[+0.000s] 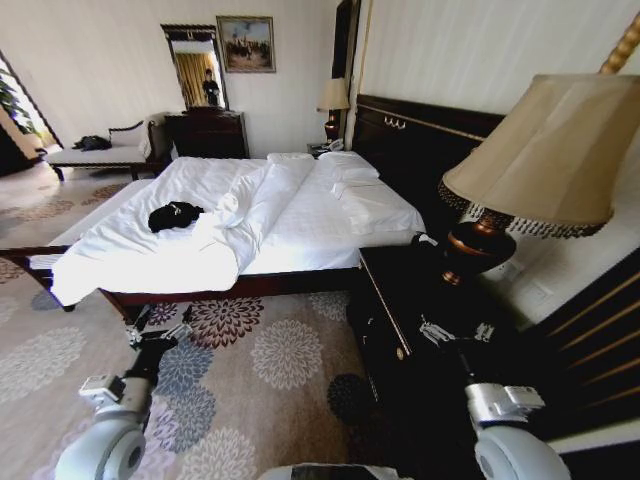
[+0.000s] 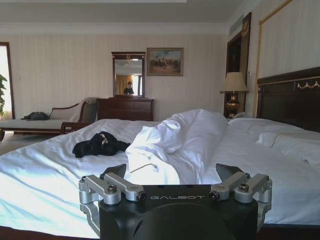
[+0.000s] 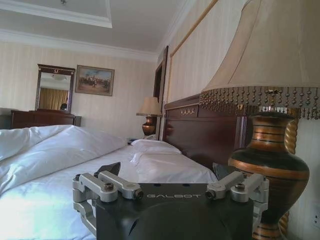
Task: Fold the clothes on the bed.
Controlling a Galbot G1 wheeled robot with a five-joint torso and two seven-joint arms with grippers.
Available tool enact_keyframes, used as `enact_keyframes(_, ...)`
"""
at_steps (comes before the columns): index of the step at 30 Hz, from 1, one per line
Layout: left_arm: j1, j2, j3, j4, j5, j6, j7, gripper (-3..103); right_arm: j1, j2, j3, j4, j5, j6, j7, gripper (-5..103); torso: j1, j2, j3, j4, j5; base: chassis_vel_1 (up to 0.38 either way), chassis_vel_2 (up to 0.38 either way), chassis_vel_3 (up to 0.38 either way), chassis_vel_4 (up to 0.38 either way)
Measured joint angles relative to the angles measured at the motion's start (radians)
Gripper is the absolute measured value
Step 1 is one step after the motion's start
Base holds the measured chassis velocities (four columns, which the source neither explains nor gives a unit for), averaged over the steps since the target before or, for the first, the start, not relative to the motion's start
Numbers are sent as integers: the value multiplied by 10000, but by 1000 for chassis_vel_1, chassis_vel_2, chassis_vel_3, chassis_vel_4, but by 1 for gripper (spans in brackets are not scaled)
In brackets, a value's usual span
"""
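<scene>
The black T-shirt (image 1: 175, 215) lies crumpled on the bed (image 1: 310, 235) beside the bunched duvet (image 1: 245, 215), looks soft and light, best taken at an outer edge, while left gripper (image 1: 157, 335) and right gripper (image 1: 450, 335) wait before the bed, fingers wide and empty.

"GALBOT" reads in pale letters on the black housing of the left gripper (image 2: 175, 172), between its two finger mounts. Same word on the right gripper (image 3: 170, 172) housing. No other legible text.
</scene>
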Motion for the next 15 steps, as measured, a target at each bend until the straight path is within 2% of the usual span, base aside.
enact_keyframes(15,-61,-37,238,-41,84,22,-37,100,-82,15,29,42,-98,-57,-10,100,-1,1,-1,-1,0,-8,7,9,-7)
